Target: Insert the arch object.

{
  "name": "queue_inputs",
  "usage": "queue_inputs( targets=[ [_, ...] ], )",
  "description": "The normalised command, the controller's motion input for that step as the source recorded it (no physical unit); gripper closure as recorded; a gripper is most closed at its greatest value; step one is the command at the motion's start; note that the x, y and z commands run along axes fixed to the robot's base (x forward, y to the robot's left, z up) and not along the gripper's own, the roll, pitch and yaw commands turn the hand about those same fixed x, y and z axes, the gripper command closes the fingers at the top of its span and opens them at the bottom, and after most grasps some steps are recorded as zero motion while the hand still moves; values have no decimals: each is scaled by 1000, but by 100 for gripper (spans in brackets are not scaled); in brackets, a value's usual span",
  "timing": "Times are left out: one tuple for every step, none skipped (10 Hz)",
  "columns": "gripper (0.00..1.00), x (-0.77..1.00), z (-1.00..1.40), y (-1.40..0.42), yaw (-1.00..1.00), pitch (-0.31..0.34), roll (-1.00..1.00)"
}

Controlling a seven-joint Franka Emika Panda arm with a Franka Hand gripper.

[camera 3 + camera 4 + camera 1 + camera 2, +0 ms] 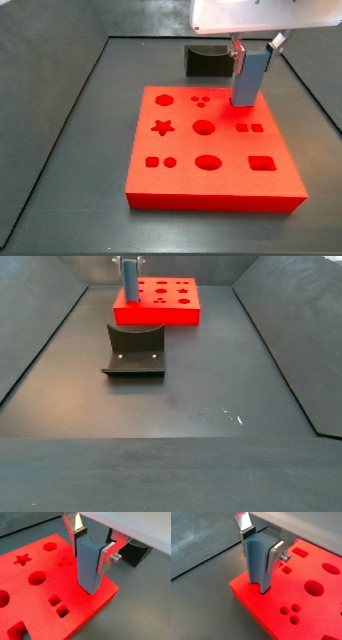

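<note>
My gripper (92,546) is shut on the arch object (89,562), a tall blue-grey block with a semicircular groove cut in one side. The silver fingers (107,556) clamp its upper part; both also show in a wrist view (262,544) (258,562). The block hangs upright with its lower end at the surface of the red board (40,597), near one edge (244,592); I cannot tell whether it touches. In a side view the gripper (251,48) holds the block (247,82) over the board's far right part (201,175). In a side view it is far off (130,274).
The board has shaped holes: a star (23,559), a hexagon (49,547), a round hole (37,577), squares (61,611). The dark fixture (207,58) stands just behind the board, and in front of it in a side view (134,351). Dark walls ring the floor.
</note>
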Motion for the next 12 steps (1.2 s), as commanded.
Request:
queue_inputs(
  targets=[
    [100, -494, -340, 0, -237, 16, 134],
    [100, -511, -280, 0, -243, 0, 89],
    [100, -323, -160, 0, -206, 0, 44],
    [100, 0, -220, 0, -9, 0, 34],
    [100, 340, -566, -51, 51, 0, 19],
    [100, 429, -797, 0, 123, 7, 3],
    [100, 297, -966, 0, 123, 26, 0],
    [100, 274, -1000, 11, 134, 11, 0],
    [100, 257, -1000, 0, 123, 0, 0],
    [100, 197, -1000, 0, 80, 0, 0],
    [100, 0, 0, 0, 0, 0, -19],
    [100, 0, 0, 0, 0, 0, 0]
  ],
)
